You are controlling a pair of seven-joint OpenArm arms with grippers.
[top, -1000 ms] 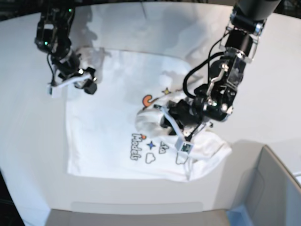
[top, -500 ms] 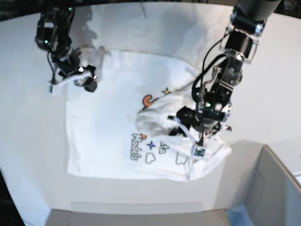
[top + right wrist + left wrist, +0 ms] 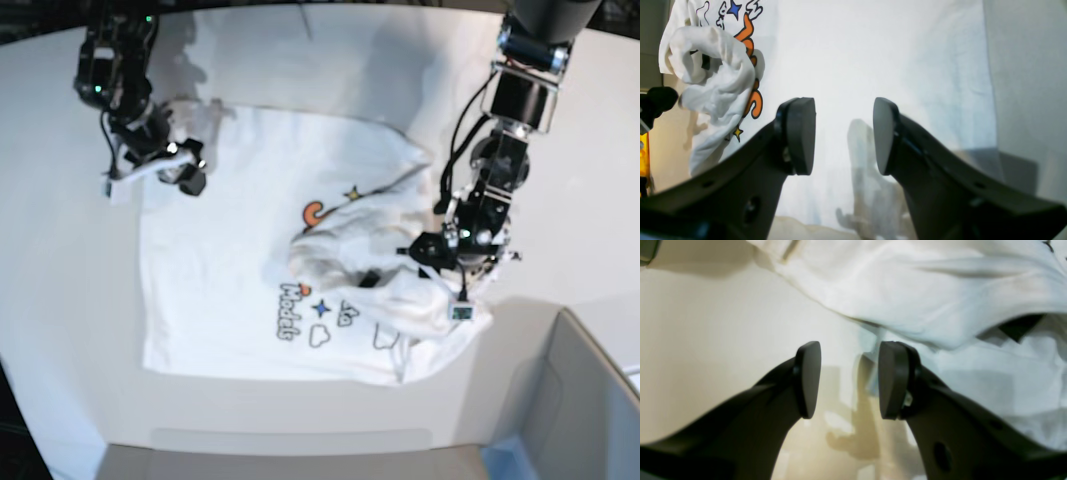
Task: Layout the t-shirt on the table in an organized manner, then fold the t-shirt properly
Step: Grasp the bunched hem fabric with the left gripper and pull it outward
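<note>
- The t-shirt (image 3: 230, 260) lies on the white desk (image 3: 60, 300), print side up, with most of the body spread flat.
- One part of the t-shirt is bunched into a rumpled mound (image 3: 345, 245) over the middle of the printed graphic (image 3: 300, 310); the mound hides part of the lettering, and only some letters, a blue star and cloud outlines can be read.
- A dark gap shows under the folded cloth in the left wrist view; what lies inside it cannot be made out.
- The left gripper (image 3: 846, 380) stands with its jaws apart and nothing between them, at the edge of the cloth, above bare desk; the cloth is just beyond the fingertips.
- The right gripper (image 3: 843, 133) stands with its jaws wide and empty, above flat white cloth.
- In the base view the right gripper is at the far corner of the t-shirt, where cloth lies flat beside it; contact cannot be told.
- A grey box-like corner piece (image 3: 580, 400) is cut off at the frame edge.
</note>
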